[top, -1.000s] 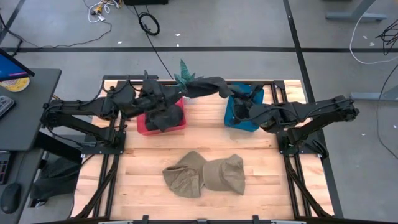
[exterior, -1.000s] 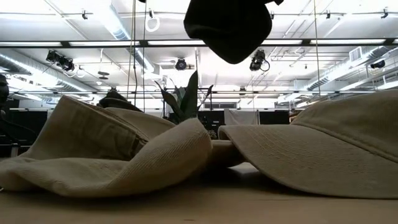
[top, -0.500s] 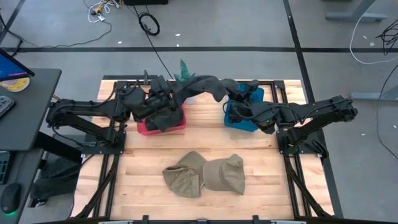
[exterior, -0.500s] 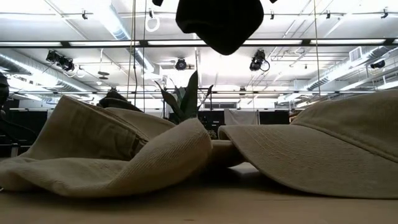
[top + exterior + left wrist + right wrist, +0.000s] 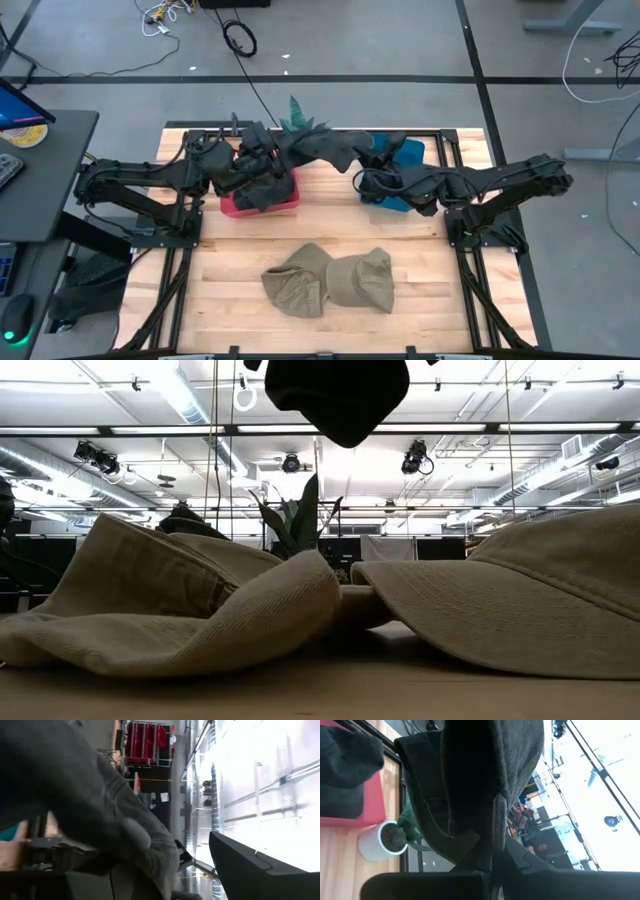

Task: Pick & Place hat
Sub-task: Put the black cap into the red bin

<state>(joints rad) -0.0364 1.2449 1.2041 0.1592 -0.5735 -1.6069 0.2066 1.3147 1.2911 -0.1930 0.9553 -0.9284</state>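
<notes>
Two arms meet over the back of the desk [image 5: 230, 290], and the dark hat [image 5: 318, 148] is strung between them — a handover in mid-air. Compared w/ a sec ago, the right gripper [image 5: 362, 181] has slid slightly left, toward the middle, so the hat's hanging end now sits farther left; in the low view its dark bulk [image 5: 338, 395] has drifted left and up too. Right fingers are clamped shut on the hat's fabric — the right wrist view shows the cloth [image 5: 490, 785] draped straight out of them. The left gripper [image 5: 262, 170] hangs above the red bin [image 5: 285, 200]; its fingers are spread wide and haven't budged, and in its wrist view the hat [image 5: 100, 805] fills about the left half of the frame, but whether they pinch it or only stand around it, can't tell. Two tan hats [image 5: 330, 280] lie untouched at the front of the desk, overlapping each other. What it means, I'd judge: the hat is heading for the red bin, approx. one short carry and a release away — not yet placed.
</notes>
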